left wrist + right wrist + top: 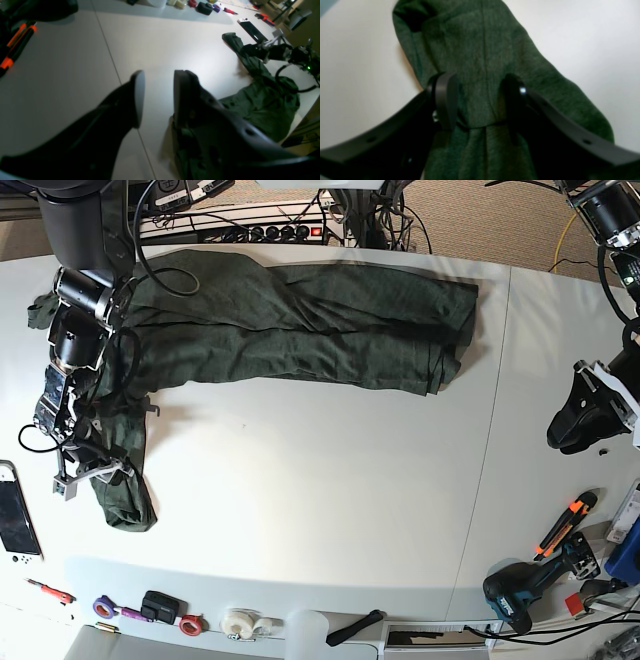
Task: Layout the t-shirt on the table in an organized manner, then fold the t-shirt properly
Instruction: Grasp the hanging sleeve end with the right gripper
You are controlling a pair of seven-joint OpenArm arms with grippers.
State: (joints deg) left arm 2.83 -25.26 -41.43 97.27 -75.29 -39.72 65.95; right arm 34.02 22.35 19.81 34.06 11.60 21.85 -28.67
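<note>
The t-shirt (300, 330) is lying bunched along the far side of the table (320, 480), one sleeve trailing out beneath the right gripper (480, 102). Its jaws are standing wide, straddling a ridge of that sleeve without pinching it. The left gripper (156, 97) is hovering partly open over bare tabletop, holding nothing. The cloth looks soft, light and limp, so I'd pinch hems or seams rather than loose middle fabric.

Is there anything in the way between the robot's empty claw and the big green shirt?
Nothing visible is. The left gripper hangs open past the seam of the white smooth table, and only bare tabletop lies between it and the dark green heathered t-shirt. The tools sit nearer the table's edge, off that path.
</note>
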